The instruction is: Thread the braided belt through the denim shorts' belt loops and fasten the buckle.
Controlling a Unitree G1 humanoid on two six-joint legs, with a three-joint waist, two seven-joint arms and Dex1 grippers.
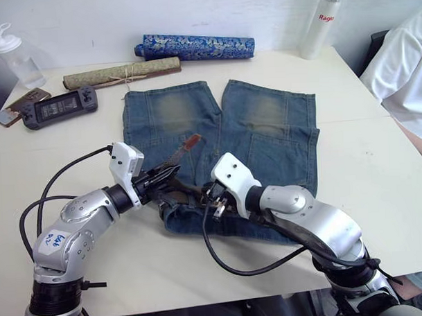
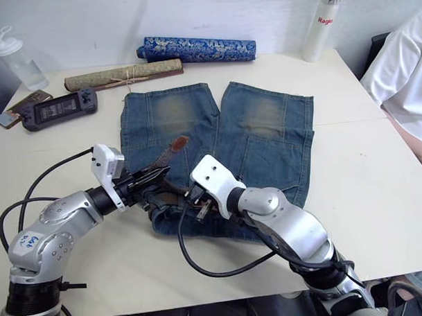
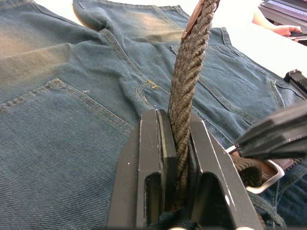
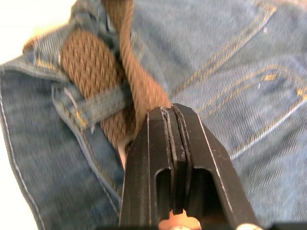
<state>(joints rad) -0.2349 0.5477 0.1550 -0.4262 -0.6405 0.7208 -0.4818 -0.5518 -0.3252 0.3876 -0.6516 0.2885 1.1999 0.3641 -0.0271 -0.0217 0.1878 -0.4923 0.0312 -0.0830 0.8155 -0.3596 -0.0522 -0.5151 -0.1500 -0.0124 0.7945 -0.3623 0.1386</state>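
The left gripper (image 3: 178, 158) is nearest the camera, and its two black fingers are pinching the braided belt (image 3: 189, 76), which rises up between them to its tan leather tip (image 1: 192, 142). The denim shorts (image 1: 266, 135) lie flat on the white table (image 1: 378, 187), with the legs pointing away from the robot and the waistband near it. The belt lies along this waistband, and in the right wrist view it passes under a belt loop (image 4: 96, 108). The right gripper (image 4: 173, 143) sits over the waistband just beside the left gripper, its fingers pressed together; whether they hold anything I cannot tell. The silver buckle (image 3: 268, 175) lies on the waistband at the right gripper's fingertips.
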